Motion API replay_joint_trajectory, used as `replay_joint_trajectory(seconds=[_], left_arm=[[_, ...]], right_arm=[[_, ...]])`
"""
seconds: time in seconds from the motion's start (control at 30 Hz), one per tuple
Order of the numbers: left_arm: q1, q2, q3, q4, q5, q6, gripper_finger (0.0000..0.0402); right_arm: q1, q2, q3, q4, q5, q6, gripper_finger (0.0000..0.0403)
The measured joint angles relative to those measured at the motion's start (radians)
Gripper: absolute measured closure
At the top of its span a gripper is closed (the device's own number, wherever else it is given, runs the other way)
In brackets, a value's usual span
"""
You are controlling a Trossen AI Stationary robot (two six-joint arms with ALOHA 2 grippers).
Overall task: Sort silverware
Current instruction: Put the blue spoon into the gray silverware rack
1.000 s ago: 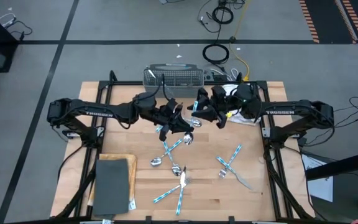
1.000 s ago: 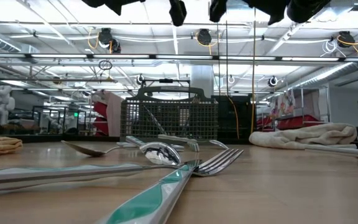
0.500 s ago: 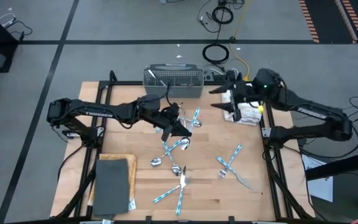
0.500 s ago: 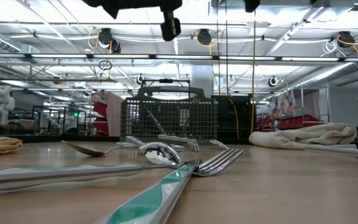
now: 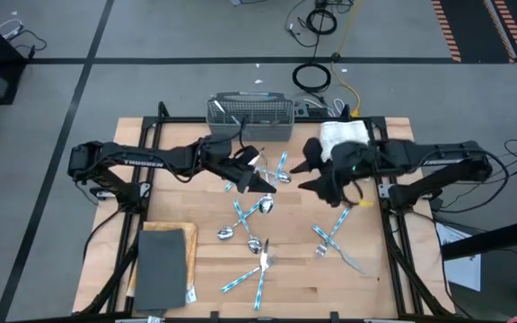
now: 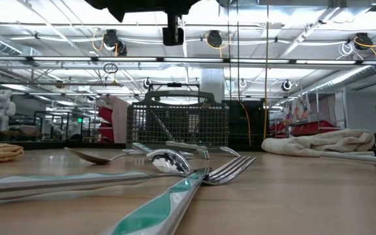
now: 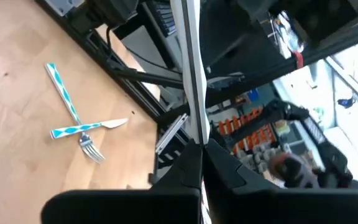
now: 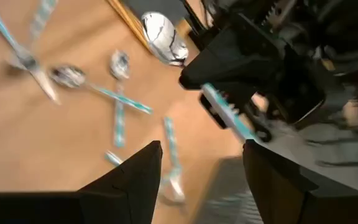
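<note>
My left gripper (image 5: 260,178) (image 7: 199,152) is above the table's middle, shut on a spoon (image 5: 282,167) with a blue-and-white handle. My right gripper (image 5: 307,170) (image 8: 201,171) hovers just right of it, open and empty, fingers pointing toward the left gripper. More silverware lies flat on the wood: a cluster (image 5: 251,226) near the middle and a crossed fork and knife (image 5: 334,237) (image 7: 79,127) to the right. The grey mesh basket (image 5: 249,114) (image 6: 177,124) stands at the far edge with a few pieces inside. My left gripper pinches the spoon between its two fingers. In the right wrist view the shiny bowl (image 8: 160,36) sticks out on one side of the fingers and the patterned handle (image 8: 227,116) on the other. The spoon is lifted clear of the table. In the left wrist view it shows edge-on (image 7: 191,74).
A white cloth (image 5: 343,133) (image 6: 318,141) lies at the far right. A dark grey slab (image 5: 162,265) rests on a wooden board at the near left. Bare wood shows between the left arm and the slab.
My right gripper drew away from the left gripper toward the far right corner, then swung back toward the table's middle and now sits beside the left gripper again. My left gripper kept hold of the spoon and sank slightly while turning.
</note>
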Motion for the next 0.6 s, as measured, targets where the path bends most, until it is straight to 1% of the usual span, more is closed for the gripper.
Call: replay_joint_trajectory(seconds=[0.17,0.27,0.33,0.47,0.6], left_arm=[[0.007,0.0,0.0,0.026,0.003,-0.086,0.04],[0.006,0.0,0.0,0.061,0.004,-0.125,0.04],[0.006,0.0,0.0,0.079,0.005,-0.149,0.04],[0.009,0.001,0.0,0.074,0.014,-0.167,0.04],[0.011,0.007,0.0,0.078,0.023,-0.168,0.04]], right_arm=[[0.094,0.064,0.012,-0.001,0.213,-0.143,0.0193],[0.12,0.102,0.012,0.008,0.333,-0.201,0.0193],[0.132,0.122,0.012,0.046,0.396,-0.224,0.0193],[0.149,0.136,0.012,0.116,0.449,-0.232,0.0193],[0.16,0.132,0.012,0.14,0.446,-0.252,0.0193]])
